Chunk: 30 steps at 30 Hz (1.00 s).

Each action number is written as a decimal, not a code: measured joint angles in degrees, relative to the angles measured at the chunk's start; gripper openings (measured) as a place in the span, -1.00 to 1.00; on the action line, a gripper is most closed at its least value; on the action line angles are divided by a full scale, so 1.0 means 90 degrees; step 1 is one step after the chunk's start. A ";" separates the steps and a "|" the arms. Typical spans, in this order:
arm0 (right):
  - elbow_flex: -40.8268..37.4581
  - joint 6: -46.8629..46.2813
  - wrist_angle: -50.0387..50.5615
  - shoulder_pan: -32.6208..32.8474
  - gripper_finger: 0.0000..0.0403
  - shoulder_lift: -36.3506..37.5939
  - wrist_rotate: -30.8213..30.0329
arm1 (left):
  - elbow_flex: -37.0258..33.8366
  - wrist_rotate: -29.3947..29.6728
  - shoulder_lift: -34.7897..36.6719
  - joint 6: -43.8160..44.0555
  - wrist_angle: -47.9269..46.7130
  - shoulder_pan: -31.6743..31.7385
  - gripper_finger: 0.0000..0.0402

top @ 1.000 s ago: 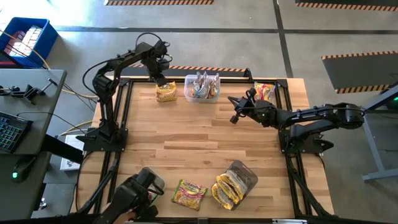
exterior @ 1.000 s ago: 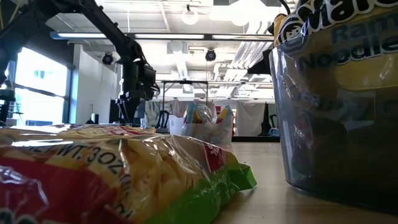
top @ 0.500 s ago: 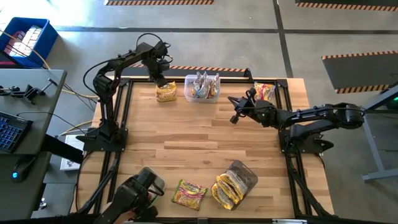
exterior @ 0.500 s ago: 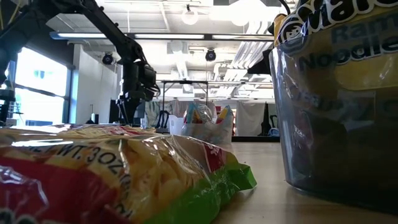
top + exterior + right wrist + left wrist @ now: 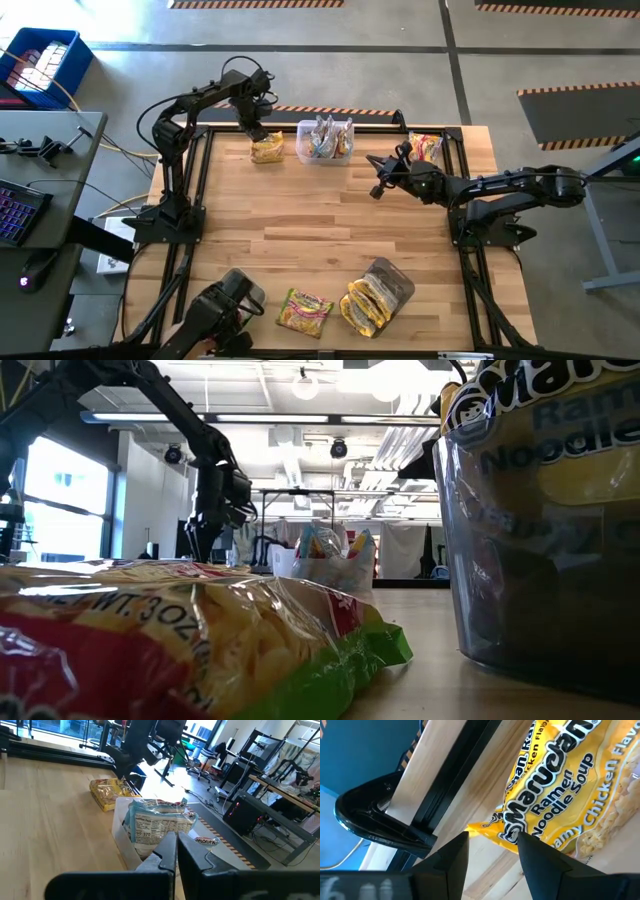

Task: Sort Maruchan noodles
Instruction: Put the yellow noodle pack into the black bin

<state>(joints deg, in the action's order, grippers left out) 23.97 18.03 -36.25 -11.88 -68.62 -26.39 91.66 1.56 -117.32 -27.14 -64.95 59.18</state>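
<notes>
Hovering above the table's far left corner, the left gripper has its fingers spread, holding nothing, over a crinkly yellow packet lying flat on the pale wooden table. The right gripper, fingers pressed together, hangs mid-table. One clear tub holds upright silvery packets, their number hard to make out. A second tub stands upright, yellow packets inside. Two loose packets remain: one near the front edge, one at the far right corner.
</notes>
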 joint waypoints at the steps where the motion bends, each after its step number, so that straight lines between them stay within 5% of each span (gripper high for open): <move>1: 0.0000 -0.0001 0.0000 0.0001 -1.00 0.0000 0.0000 | 0.0000 0.0000 0.0000 -0.0002 0.0004 0.0000 -0.21; 14: 0.0000 0.0001 0.0000 0.0000 -1.00 0.0000 0.0000 | 0.0000 -0.0002 0.0000 -0.0136 0.0034 0.0000 -0.29; 30: 0.0000 0.0002 0.0000 0.0000 -1.00 0.0000 0.0002 | 0.0000 0.0169 0.0005 -0.0716 0.0162 -0.0062 -0.97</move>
<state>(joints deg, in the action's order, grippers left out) 23.97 18.04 -36.25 -11.88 -68.62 -26.37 91.66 3.08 -117.27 -33.58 -63.49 58.62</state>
